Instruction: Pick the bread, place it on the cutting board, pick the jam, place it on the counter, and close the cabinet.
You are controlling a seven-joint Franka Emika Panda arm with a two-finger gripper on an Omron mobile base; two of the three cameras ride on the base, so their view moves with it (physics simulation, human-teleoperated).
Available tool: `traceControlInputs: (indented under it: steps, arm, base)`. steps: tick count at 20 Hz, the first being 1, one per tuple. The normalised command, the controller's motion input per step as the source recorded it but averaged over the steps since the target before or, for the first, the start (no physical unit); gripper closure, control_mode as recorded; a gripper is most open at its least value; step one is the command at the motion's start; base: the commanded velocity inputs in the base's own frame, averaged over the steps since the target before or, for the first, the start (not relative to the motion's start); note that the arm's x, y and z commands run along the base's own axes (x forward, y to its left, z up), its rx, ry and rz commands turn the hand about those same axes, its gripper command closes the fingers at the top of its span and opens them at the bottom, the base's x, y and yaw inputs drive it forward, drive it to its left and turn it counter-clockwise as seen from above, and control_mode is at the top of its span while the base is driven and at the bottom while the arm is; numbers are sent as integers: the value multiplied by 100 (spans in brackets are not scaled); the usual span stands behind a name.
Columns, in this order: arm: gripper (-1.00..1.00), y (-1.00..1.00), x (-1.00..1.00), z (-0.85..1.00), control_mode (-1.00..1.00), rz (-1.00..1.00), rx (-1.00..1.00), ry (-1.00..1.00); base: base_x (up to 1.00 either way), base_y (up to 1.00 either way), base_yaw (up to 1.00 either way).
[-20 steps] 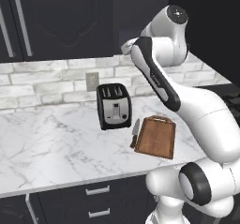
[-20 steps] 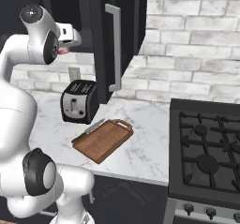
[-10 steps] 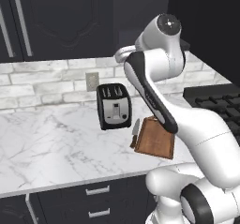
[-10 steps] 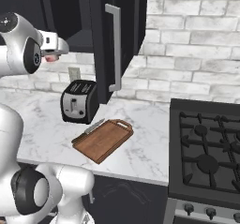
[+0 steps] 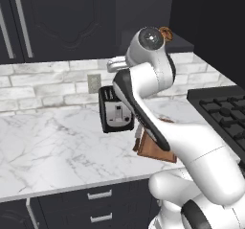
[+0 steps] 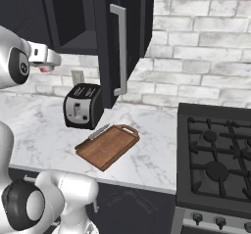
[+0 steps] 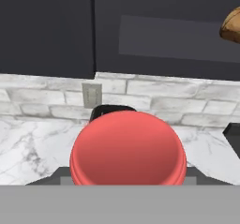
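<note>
Jaws held wide apart by small red jam jar (image 7: 127, 148), carried high above white marble counter (image 6: 39, 130); loose grip risks dropping it onto black-and-silver toaster (image 6: 83, 105).

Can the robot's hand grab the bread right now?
Probably not yet. The jaws are already holding the jam, so the gripper is full. The bread sits off to the side in the open cabinet.

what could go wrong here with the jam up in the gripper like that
1. The jam is carried high above the counter; if the grip slips, it could fall.
2. The toaster stands close below, so a straight descent might hit it.
3. The cabinet door hangs open near the arm's path, and the bread remains inside.
</note>
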Motion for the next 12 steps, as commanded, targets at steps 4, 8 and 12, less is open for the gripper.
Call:
traceControlInputs:
  steps: [4, 8, 12]
  arm:
    - [100, 20, 0, -36, -100, -10, 0, 0]
    - [100, 21, 9, -31, -100, -8, 0, 0]
    - [100, 27, 32, -24, -100, -5, 0, 0]
  base:
    - [0, 0, 0]
    - [0, 0, 0]
    - [0, 0, 0]
